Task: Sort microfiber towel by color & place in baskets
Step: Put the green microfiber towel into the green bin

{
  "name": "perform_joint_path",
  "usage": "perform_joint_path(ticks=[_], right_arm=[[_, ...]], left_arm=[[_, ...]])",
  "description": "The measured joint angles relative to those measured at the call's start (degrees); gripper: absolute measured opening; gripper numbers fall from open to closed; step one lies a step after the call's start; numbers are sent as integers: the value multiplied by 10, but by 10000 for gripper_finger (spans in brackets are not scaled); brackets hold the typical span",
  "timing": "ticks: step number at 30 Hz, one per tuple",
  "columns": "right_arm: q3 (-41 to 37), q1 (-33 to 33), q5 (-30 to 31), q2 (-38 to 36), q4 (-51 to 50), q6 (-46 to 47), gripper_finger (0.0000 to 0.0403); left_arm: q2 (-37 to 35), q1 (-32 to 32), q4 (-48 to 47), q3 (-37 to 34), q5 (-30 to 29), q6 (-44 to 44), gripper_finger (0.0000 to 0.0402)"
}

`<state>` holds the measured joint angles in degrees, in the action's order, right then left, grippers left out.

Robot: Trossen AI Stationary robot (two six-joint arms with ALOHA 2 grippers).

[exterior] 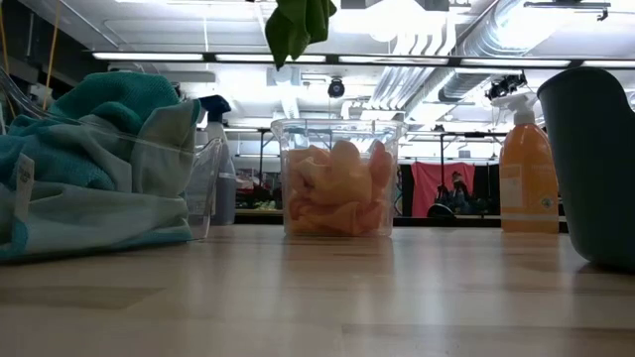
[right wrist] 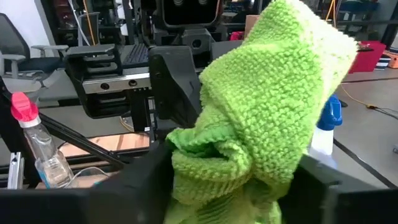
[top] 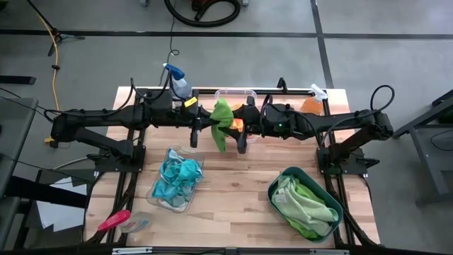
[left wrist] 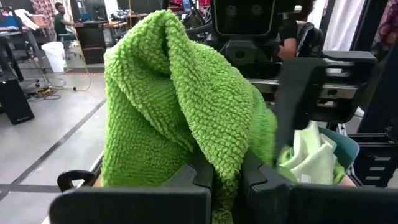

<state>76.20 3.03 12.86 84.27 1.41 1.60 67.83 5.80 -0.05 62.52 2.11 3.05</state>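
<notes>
At one lime green towel (top: 221, 122) from opposite sides, the left gripper (top: 200, 125) is pinching it shut between its fingers and the right gripper is still open, closing on it. It is hanging high over the tub of orange towels (exterior: 337, 188), likely mid-handover so the right arm can carry it to the teal basin (top: 277, 185).

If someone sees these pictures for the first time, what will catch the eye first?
First, the lime green towel held up in the air at the middle back of the table, with the left gripper shut on it and the right gripper still closing on it. Then the sorted colours: blue towels in the shallow dish, green ones in the teal basin, orange ones in the clear tub.
</notes>
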Motion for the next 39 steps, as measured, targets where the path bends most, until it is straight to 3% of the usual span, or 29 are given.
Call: perform_joint_path(ticks=[6, 8, 12, 16, 24, 31, 35, 39], right_arm=[[0, 0, 5, -1, -13, -1, 48], [0, 0, 4, -2, -21, 0, 20], [0, 0, 2, -2, -30, 11, 26], [0, 0, -2, -4, -36, 9, 7], [-1, -5, 19, -53, -97, -16, 4], [-1, -11, 67, -131, -193, -18, 3], [-1, 3, 44, -169, -225, 13, 3], [-1, 35, -23, -191, -269, 87, 3]], left_arm=[[-1, 0, -3, 0, 1, 0, 11], [-1, 0, -4, 0, -1, 1, 20], [-1, 0, -6, 0, -1, -2, 41], [-3, 3, -14, 0, -1, -26, 63], [-72, 37, -207, 56, -39, -42, 129], [-129, 58, -316, 50, -93, -46, 166], [-151, 68, -307, 13, -99, -72, 168], [-164, 70, -256, -35, -99, -92, 168]])
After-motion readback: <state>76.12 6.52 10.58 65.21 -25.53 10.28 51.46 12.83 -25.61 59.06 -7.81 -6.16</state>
